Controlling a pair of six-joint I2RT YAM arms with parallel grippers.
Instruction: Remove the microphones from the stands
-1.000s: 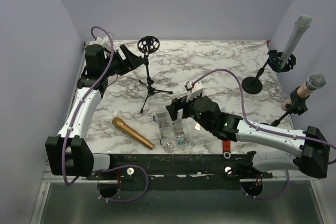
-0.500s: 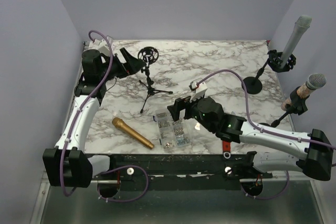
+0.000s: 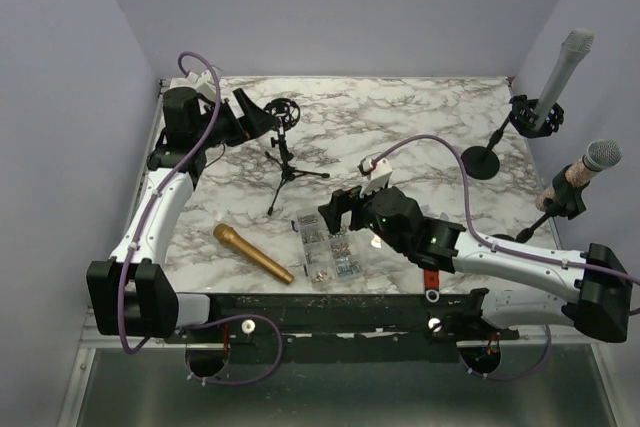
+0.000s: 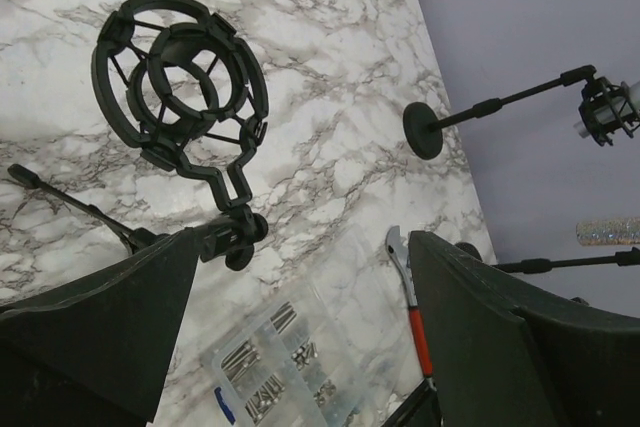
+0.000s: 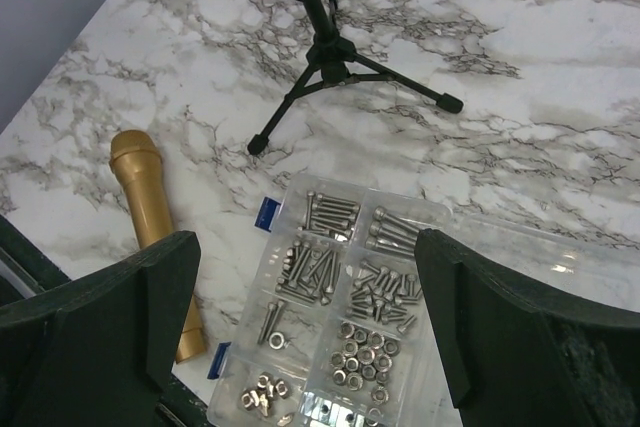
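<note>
A gold microphone (image 3: 252, 253) lies flat on the marble table near the front left, also seen in the right wrist view (image 5: 150, 207). The black tripod stand (image 3: 285, 162) carries an empty ring-shaped shock mount (image 3: 283, 112) (image 4: 180, 77). My left gripper (image 3: 260, 119) (image 4: 305, 247) is open just left of the mount, nothing between its fingers; the mount's pivot knob sits by the left fingertip. My right gripper (image 3: 335, 209) (image 5: 305, 247) hangs open over the screw box, holding nothing.
A clear compartment box of screws and nuts (image 3: 328, 244) (image 5: 340, 317) lies at the front middle. A red-handled wrench (image 4: 415, 317) lies beside it. At the right stand a grey microphone in a round-base stand (image 3: 560, 67) and a silver-headed microphone on another stand (image 3: 590, 165).
The shock mount has tipped lower on the tripod. My left gripper has shifted beside it and its jaws have widened. The right arm has barely moved.
</note>
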